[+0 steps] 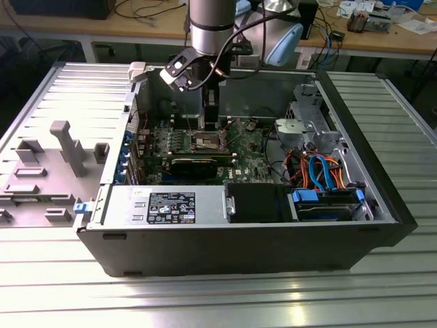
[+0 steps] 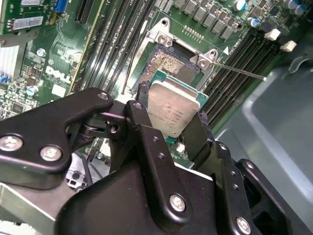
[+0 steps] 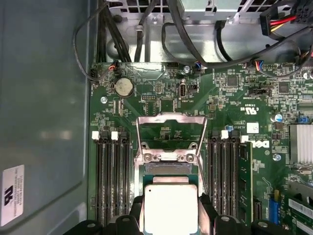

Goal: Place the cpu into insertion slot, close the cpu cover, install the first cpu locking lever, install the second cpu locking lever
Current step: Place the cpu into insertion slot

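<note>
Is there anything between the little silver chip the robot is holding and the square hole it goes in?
No. In the second wrist view the gripper holds the cpu right by the open insertion slot, with nothing between them.

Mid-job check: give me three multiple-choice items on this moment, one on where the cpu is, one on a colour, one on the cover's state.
1. Where is the cpu?
A) on the case floor
B) held in the gripper
C) on the metal table
2. What colour is the circuit board?
A) green
B) red
C) white
3. The cpu cover is:
A) shut flat
B) raised open
C) taken off
Answers:
1 B: the black fingers clamp the chip's edges, and the insertion slot lies bare.
2 A: the board is green in both wrist views.
3 B: the frame stands up behind the slot.
</note>
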